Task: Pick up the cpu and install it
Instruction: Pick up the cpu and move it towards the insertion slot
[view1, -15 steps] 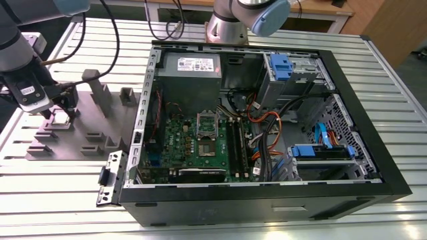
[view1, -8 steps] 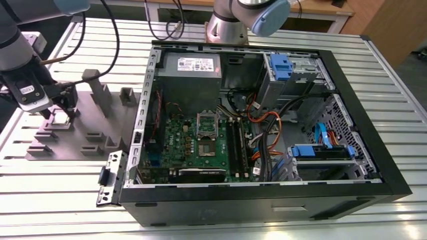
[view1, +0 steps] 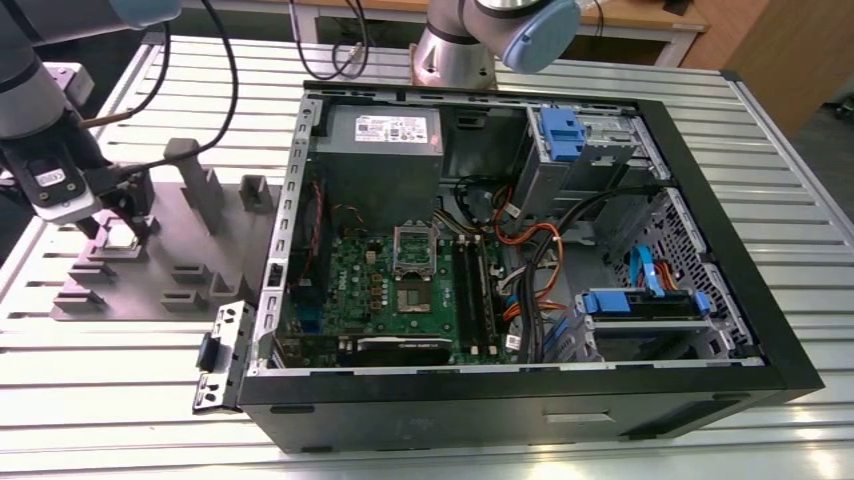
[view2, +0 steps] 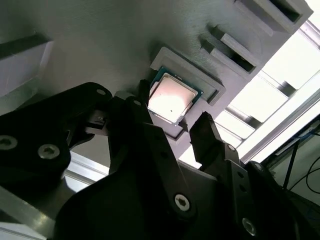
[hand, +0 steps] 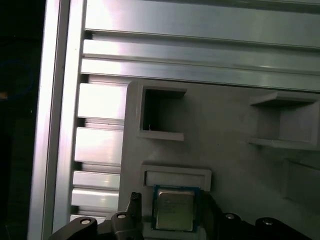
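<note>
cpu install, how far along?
Done: approach; the gripper sits at the grey tray, open jaws astride the cpu. In hand: nothing; the cpu lies flat in its pocket. Left: grasp, lift, seating it on the green motherboard.

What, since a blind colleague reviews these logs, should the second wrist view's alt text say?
The cpu lies flat in a square pocket of the grey tray, flanked by the two black fingers of the open hand close over it. Pale slatted table shows beyond the tray.
</note>
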